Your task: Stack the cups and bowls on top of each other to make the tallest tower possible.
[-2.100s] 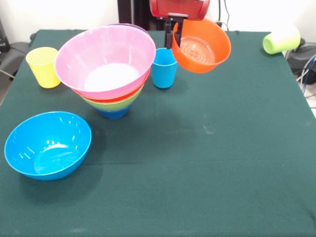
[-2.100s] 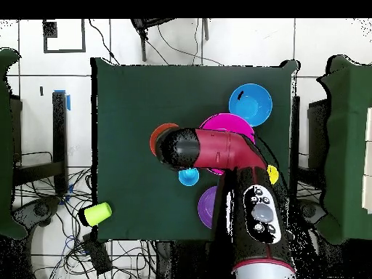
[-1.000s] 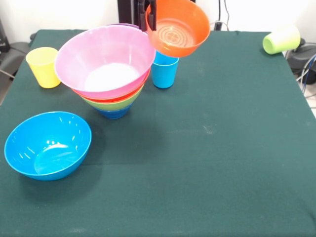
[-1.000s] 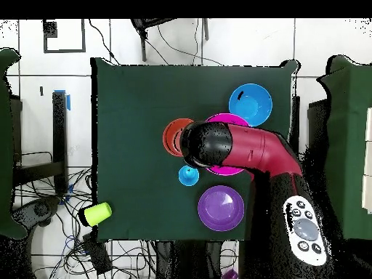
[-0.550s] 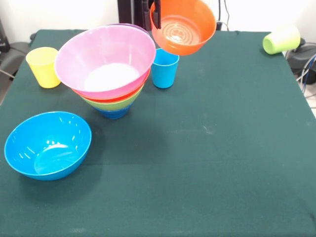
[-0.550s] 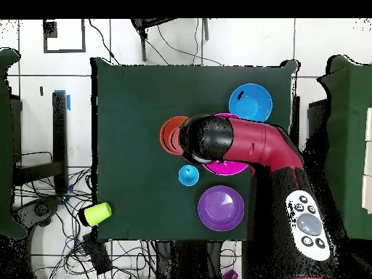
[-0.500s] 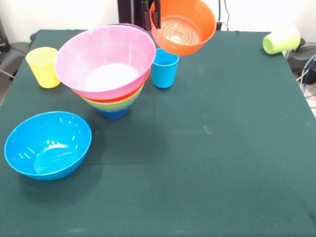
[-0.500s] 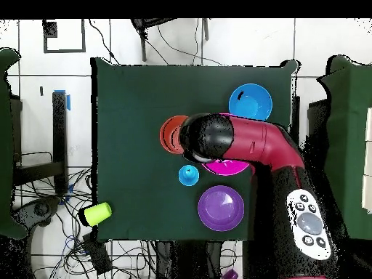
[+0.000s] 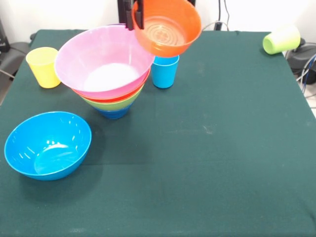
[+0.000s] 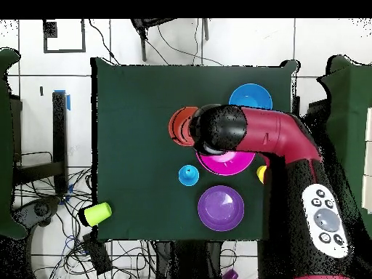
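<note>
Green felt table point(image 9: 222, 148) | pincer point(image 9: 134, 15) grasping glossy round orange bowl point(image 9: 167, 27)

7 bowls point(image 9: 104, 61) — 3 cups point(image 9: 164, 70) — 1 table point(image 9: 222, 148), 1 arm point(image 10: 276, 142).

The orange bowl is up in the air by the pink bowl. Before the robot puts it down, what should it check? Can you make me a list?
1. Small orange bowl gripped: ok. The gripper pinches its rim and it hangs clear of the table.
2. Bowl level: not ok. It tilts, its opening facing the front camera.
3. Bowl centred over the tower: not ok. It overlaps only the pink bowl rim on the light blue cup side.
4. Pink bowl empty: ok. Nothing sits inside.
5. Tower straight: not ok. It leans toward the front camera.
6. Spare pieces out of the way: ok. Light blue bowl and yellow cup stand apart.
</note>
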